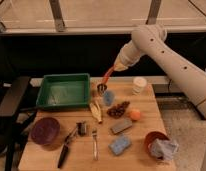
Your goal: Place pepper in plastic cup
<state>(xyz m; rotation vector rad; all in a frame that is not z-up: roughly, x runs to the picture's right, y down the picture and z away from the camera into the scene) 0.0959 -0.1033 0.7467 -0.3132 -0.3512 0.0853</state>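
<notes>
My gripper (117, 66) hangs above the back of the wooden table, shut on the upper end of the pepper (108, 75). The slim orange-red pepper slants down and to the left from the fingers. Its tip hovers just above a small dark metal cup (101, 89). The light-blue plastic cup (109, 97) stands on the table just in front and slightly right of that metal cup, below the pepper.
A green tray (63, 91) sits back left and a whitish cup (139, 85) back right. A banana (96, 111), a dark cluster (118, 108), an orange (135, 115), two sponges (120, 135), a fork (94, 144), a maroon bowl (45, 131) and a red bowl with cloth (158, 145) lie in front.
</notes>
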